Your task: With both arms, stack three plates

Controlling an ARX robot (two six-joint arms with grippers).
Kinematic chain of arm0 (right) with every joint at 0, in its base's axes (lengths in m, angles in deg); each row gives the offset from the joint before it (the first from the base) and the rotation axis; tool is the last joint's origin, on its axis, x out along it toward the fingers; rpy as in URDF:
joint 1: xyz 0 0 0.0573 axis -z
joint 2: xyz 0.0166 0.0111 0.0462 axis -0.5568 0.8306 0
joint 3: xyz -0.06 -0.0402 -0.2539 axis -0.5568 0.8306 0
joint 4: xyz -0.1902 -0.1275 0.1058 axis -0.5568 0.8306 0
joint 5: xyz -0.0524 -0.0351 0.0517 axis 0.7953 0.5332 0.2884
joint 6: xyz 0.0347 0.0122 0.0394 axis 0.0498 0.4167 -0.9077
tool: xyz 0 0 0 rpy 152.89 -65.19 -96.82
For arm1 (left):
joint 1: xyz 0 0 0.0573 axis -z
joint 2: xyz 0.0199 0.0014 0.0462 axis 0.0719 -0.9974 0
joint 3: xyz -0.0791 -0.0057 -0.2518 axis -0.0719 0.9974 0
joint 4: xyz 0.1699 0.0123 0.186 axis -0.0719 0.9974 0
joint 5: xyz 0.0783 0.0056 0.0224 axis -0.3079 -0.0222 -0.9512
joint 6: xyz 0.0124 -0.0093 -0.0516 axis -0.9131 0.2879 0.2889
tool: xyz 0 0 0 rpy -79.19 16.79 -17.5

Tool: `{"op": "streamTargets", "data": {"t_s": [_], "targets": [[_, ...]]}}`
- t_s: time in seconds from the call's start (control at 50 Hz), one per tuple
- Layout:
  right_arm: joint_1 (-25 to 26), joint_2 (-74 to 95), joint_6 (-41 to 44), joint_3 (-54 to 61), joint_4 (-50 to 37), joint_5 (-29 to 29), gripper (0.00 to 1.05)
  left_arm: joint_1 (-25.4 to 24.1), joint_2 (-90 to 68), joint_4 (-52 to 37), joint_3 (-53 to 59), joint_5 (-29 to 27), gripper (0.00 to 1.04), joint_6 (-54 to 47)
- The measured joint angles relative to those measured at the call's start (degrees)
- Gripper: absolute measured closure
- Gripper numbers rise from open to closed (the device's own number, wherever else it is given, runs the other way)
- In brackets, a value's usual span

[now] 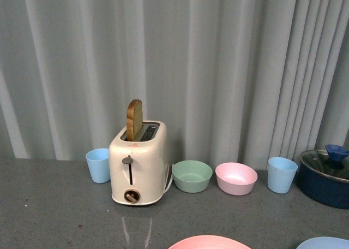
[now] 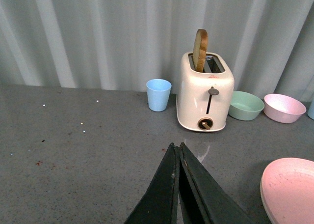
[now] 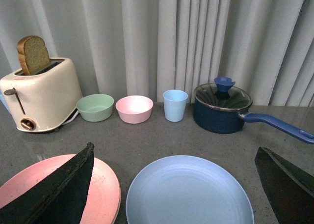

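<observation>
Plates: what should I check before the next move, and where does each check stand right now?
1. Pink plate located, nothing on it: ok.
2. Light blue plate located, bare, beside the pink one: ok.
3. Cream plate located: not ok, it shows in no view.
4. Right gripper open for a grasp: ok.
5. Left gripper open for a grasp: not ok, it is shut.

Front view: cream toaster (image 1: 137, 167) is sitting at centre frame on the grey tabletop (image 1: 54, 216), a browned bread slice (image 1: 134, 119) sticking up from its slot. Light blue cup (image 1: 98, 165) is standing just left of it. Lining up rightward: mint-green bowl (image 1: 192, 176), pink bowl (image 1: 236, 178), second light blue cup (image 1: 282, 174), and dark blue lidded pot (image 1: 324, 178) at the right edge. Pale curtain (image 1: 218, 69) is hanging behind.
</observation>
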Motion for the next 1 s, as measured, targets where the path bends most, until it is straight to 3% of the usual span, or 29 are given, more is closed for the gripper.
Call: {"op": "streamTargets", "data": {"t_s": [0.54,0.68,0.76,1.0], "targets": [[0.0,0.0,0.0,0.0,0.0,0.0,0.07,0.0,10.2,5.7,2.6,0.0,1.01,0.0],[0.0,0.0,0.0,0.0,0.0,0.0,0.07,0.0,13.4,8.9,2.6,0.0,1.01,0.0],[0.0,0.0,0.0,0.0,0.0,0.0,0.07,0.0,21.1,18.0,2.6,0.0,1.01,0.0],[0.0,0.0,0.0,0.0,0.0,0.0,0.07,0.0,22.4,18.4,2.6,0.1,0.98,0.0]]}}
